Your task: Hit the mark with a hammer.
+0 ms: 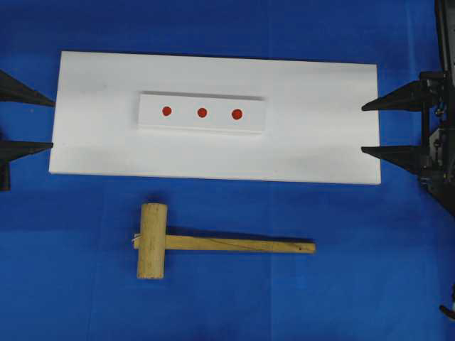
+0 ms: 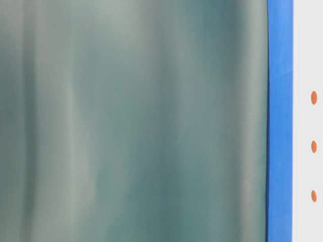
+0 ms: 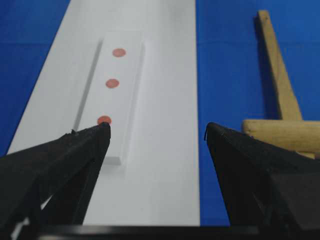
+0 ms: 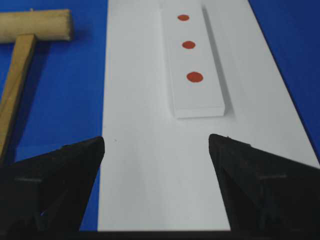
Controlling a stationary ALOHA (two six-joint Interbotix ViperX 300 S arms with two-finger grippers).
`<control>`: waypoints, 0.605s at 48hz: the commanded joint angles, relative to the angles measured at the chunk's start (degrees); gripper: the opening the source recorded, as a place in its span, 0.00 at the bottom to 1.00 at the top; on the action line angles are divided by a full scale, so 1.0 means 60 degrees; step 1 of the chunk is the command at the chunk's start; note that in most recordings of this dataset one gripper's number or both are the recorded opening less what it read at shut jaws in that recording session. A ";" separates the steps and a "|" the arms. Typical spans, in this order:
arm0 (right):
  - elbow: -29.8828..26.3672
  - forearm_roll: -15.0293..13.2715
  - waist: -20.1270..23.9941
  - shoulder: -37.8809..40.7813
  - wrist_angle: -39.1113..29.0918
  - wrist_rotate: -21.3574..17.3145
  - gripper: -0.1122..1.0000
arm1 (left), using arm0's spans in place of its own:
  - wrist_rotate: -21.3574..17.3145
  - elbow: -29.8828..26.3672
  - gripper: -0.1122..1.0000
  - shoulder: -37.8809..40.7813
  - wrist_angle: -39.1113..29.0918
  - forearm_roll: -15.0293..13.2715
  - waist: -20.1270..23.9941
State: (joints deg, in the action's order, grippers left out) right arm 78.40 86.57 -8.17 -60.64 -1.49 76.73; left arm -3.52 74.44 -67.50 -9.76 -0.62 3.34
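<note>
Writing: none readable anywhere; only three red dots [image 1: 202,112] in a row on a small raised white block [image 1: 202,114].
Left gripper [image 1: 52,125]: jaws spread wide, holding nothing, tips right at the left short edge of the white board [image 1: 313,135].
Right gripper [image 1: 363,128]: jaws spread wide too, empty, tips at the board's right short edge.
Hammer [image 1: 213,243]: flat on the blue cloth [image 1: 370,270], just beside the board's near long edge, head to the left, handle running right, clear of both grippers.
Overhead view: whole layout, both grippers facing each other across the board.
Wrist views: block and dots seen lengthwise between the fingers.
Table-level view: mostly a blurred grey-green surface; thin blue strip and three dots at the right edge.
</note>
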 commanded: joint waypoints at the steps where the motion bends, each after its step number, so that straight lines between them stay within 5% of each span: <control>1: -0.0103 0.0015 0.0000 0.0044 0.0029 0.0000 0.76 | -0.0015 -0.0103 0.77 0.0059 0.0088 0.0029 -0.0015; 29: -0.0117 0.0015 0.0000 0.0029 0.0044 0.0000 0.76 | -0.0015 -0.0103 0.77 0.0117 0.0088 0.0029 -0.0015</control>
State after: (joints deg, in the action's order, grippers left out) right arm 78.40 86.57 -8.17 -60.82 -1.41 76.73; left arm -3.43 74.44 -67.59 -9.67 -0.53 3.43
